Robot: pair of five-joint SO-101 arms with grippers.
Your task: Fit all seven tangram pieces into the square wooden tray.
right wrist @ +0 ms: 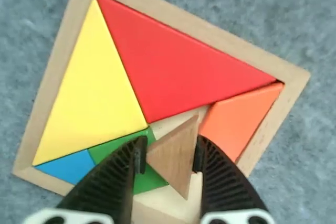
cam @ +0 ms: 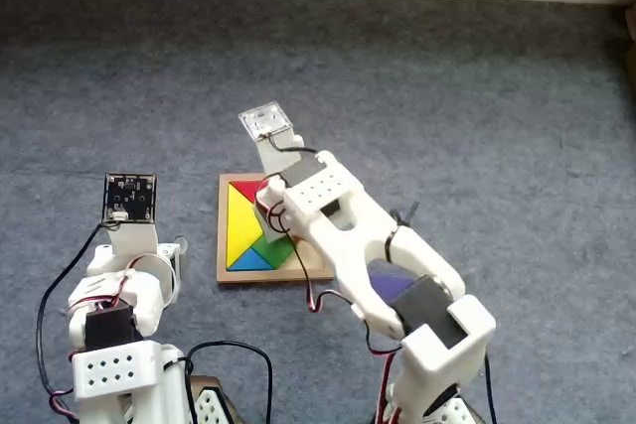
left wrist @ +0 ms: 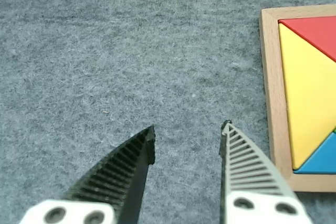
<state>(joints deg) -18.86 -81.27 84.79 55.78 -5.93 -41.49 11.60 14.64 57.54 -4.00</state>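
Right pincer (right wrist: 169, 150) clamps a brown triangle (right wrist: 176, 169) over the tray (right wrist: 64, 51). Left pincer (left wrist: 188, 132) gapes empty above the bench (left wrist: 105, 51).

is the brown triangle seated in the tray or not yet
Not seated, it seems: the right tool is shut on the brown triangle, over the tray's bare gap between the green piece and orange piece.

Left arm (cam: 119, 320) folded back close to its base. Left gripper (left wrist: 189, 129) angled down, jaws apart. Right arm (cam: 378, 245) stretched forward. Right gripper (right wrist: 169, 149) pointing down, jaws closed against both sides of a wooden triangle (right wrist: 177, 163).
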